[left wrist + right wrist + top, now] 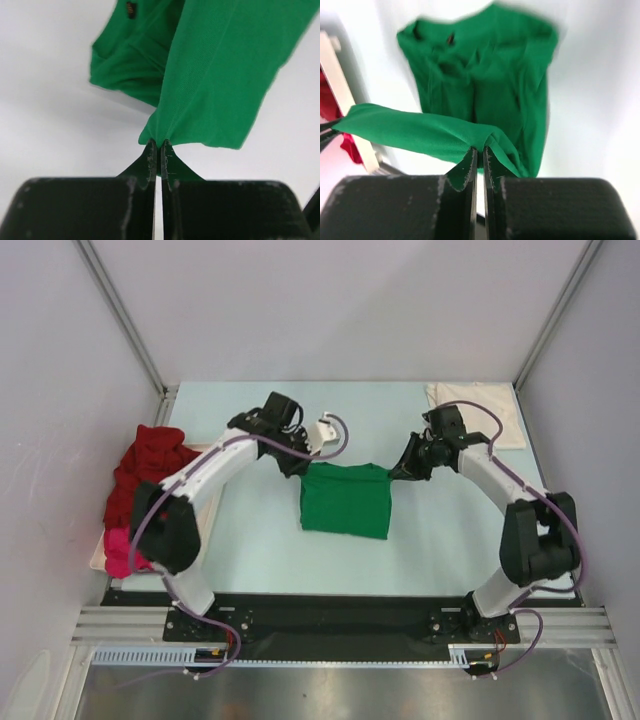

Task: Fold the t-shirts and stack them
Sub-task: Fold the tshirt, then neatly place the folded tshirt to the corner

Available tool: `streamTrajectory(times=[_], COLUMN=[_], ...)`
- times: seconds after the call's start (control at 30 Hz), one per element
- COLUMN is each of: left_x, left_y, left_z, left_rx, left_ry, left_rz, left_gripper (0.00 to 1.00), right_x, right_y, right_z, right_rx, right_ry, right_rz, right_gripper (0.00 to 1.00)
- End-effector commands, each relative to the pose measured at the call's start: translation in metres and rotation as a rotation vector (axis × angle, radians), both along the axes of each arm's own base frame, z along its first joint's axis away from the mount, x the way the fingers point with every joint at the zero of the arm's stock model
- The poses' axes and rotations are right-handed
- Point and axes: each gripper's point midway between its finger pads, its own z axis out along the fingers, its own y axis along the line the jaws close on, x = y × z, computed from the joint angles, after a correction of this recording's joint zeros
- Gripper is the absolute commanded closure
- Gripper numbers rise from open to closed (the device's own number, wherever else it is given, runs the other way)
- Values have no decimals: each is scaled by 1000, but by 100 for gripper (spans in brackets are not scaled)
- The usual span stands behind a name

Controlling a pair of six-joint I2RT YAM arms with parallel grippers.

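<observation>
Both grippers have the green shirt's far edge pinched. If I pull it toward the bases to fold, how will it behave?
Probably very floppy: the green t-shirt droops and bunches right at the left gripper and right gripper. Likely light, since thin pinches hold it. Most of it lies on the table, so it may drag and wrinkle.

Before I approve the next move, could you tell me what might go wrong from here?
1. The left gripper and right gripper each pinch only a small tuck of the green t-shirt at their fingertips, so the cloth could slip out mid-fold.
2. The part of the shirt lying on the table looks wrinkled, so the fold may land lumpy or crooked.
</observation>
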Motion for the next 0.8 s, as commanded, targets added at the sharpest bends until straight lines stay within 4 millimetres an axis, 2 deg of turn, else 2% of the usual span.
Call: streamTrajectory(times=[0.0, 0.03, 0.07, 0.1, 0.17, 0.2, 0.37, 0.47, 0.5, 0.53, 0.57, 0.6, 0.67, 0.7, 0.73, 0.77], left_x=[50, 58, 67, 80, 88, 95, 111, 121, 129, 133, 138, 148, 163, 171, 172, 172], left_y=[12, 12, 13, 10, 6, 2, -4, -9, -9, -9, -8, -9, 0, 3, 7, 13], left_z=[-5, -8, -12, -17, -25, -31, -47, -49, -51, -52, -53, -53, -49, -36, -28, -19], left_rx=[40, 44, 48, 50, 49, 46, 48, 30, 29, 27, 30, 27, 61, 51, 32, 6], left_ry=[17, 30, 43, 50, 63, 69, 85, 71, 46, 40, 25, -2, -51, -87, -89, -87], left_rz=[110, 122, 148, 156, 165, 165, 194, 216, 233, 255, 276, 296, 369, 396, 430, 450], left_gripper=[100, 100, 100, 100, 100, 100, 96, 88, 77, 72, 66, 59, 56, 54, 53, 52], right_x=[40, 50, 56, 61, 69, 73, 89, 92, 96, 99, 104, 113, 122, 121, 118, 112], right_y=[-22, -24, -26, -27, -29, -29, -29, -31, -30, -30, -33, -35, -49, -53, -55, -56], right_z=[-11, -7, -16, -17, -18, -25, -36, -45, -45, -48, -49, -43, -39, -33, -16, -8], right_rx=[-70, -74, -82, -83, -87, -87, -95, -100, -93, -88, -97, -107, -157, -170, -185, -200], right_ry=[-54, -72, -52, -53, -57, -49, -34, -21, -32, -29, -38, -58, -75, -80, -123, -149], right_rz=[-35, -44, -52, -56, -67, -74, -87, -98, -105, -112, -123, -131, -159, -159, -161, -150], right_gripper=[100, 100, 100, 100, 100, 100, 100, 100, 84, 72, 52, 46, 40, 39, 36, 28])
